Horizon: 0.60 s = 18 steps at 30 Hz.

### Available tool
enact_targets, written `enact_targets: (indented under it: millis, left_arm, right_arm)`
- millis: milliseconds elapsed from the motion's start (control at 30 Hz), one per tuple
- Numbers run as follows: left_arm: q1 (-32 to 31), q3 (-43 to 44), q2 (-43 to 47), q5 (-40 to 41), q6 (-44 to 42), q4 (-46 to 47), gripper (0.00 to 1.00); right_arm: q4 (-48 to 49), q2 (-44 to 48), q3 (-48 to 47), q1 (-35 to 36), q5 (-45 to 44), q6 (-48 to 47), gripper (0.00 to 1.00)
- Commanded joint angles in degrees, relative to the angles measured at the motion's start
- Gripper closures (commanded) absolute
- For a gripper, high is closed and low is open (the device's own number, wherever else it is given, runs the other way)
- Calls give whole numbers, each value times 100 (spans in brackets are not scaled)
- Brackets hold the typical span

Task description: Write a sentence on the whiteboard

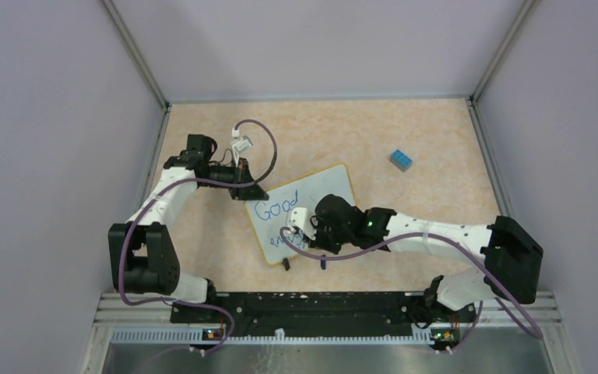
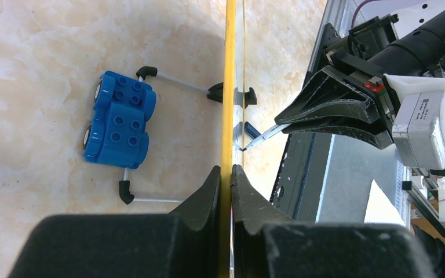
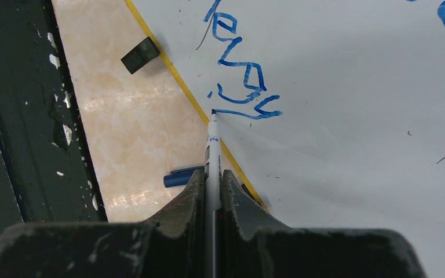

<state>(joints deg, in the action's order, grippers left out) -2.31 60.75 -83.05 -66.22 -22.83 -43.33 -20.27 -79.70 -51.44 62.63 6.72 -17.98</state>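
The right fingers (image 3: 212, 176) are pinched narrow on a white-barrelled marker (image 3: 212, 142). Its dark tip meets the whiteboard (image 3: 353, 145) just inside the yellow rim, at one end of the lowest blue stroke. The sentence (image 3: 240, 75) runs away from that tip in blue; from above it reads "Good" on the upper line with a scrawl beneath, partly hidden by the right wrist. Just beside the right fingers, on the counter (image 3: 133, 133), lies a small blue cap (image 3: 182, 176), and farther along the rim a black clip foot (image 3: 141, 55) sticks out. The left fingers (image 2: 227, 171) are closed tight on the board's rim at its far left corner — their own camera sees the board edge-on, as a thin yellow line. The whiteboard sits mid-counter, skewed, between the two arms. A blue toy brick (image 1: 402, 160) lies well apart from it toward the far right — touching nothing.
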Motion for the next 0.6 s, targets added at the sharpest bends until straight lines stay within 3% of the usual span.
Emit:
enact_targets:
  millis: [0,233,567]
  left_arm:
    - [19,46,-67,488,-152,54,100]
    - [17,68,-79,472,-143,62,100]
    - [15,60,-49,489,-126,61,100]
  right_arm:
    - [60,69,-359,24,84,-48,100]
    - [-71,710,-187,-41,470,-63,100]
    - [-105,1202,193,-805,521,-63,100]
